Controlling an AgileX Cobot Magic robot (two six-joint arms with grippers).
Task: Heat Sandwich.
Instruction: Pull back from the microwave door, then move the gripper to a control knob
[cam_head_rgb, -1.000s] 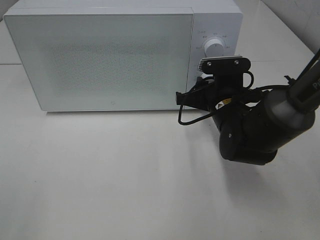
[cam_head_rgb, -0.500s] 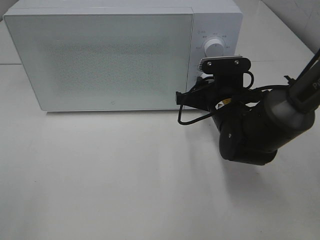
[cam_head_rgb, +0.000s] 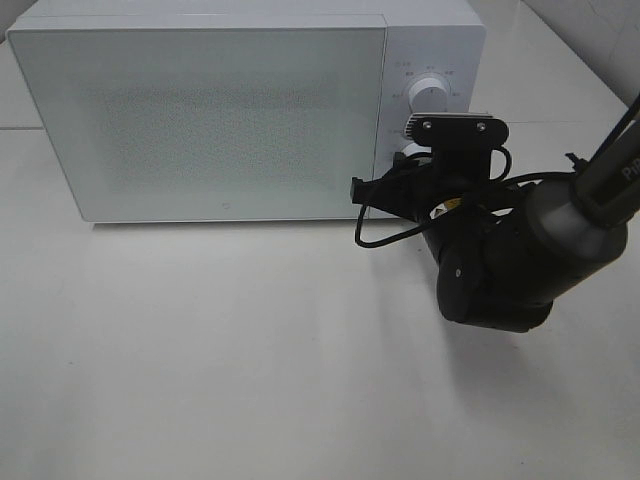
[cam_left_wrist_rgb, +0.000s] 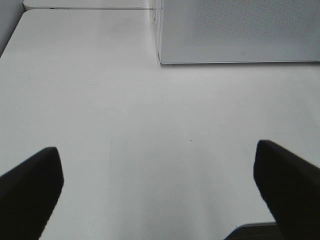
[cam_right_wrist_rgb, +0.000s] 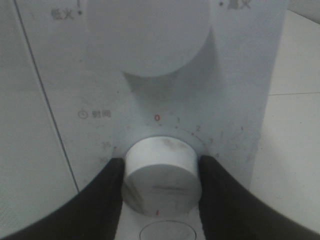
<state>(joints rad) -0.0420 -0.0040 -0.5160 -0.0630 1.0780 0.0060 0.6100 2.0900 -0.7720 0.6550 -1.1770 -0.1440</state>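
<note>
The sandwich is out of view. The white microwave (cam_head_rgb: 200, 110) stands at the back of the table with its door shut. My right gripper (cam_head_rgb: 412, 160) reaches to its control panel. In the right wrist view this gripper (cam_right_wrist_rgb: 162, 175) is shut on the lower timer knob (cam_right_wrist_rgb: 162, 170), one black finger (cam_right_wrist_rgb: 107, 187) pressing each side, below the bigger upper knob (cam_right_wrist_rgb: 145, 35). My left gripper (cam_left_wrist_rgb: 160, 170) is open over bare table near the microwave's front corner (cam_left_wrist_rgb: 161, 57), with nothing between its fingers (cam_left_wrist_rgb: 30, 185). It does not show in the exterior high view.
The right arm's dark bulk (cam_head_rgb: 500, 260) and a looped cable (cam_head_rgb: 375, 235) hang over the table in front of the panel. White tabletop (cam_head_rgb: 220, 340) stretches before the microwave. A dark table edge (cam_left_wrist_rgb: 255, 231) shows close to the left gripper.
The right wrist has twisted and shifted slightly while gripping the timer knob. The left gripper has not visibly changed.
</note>
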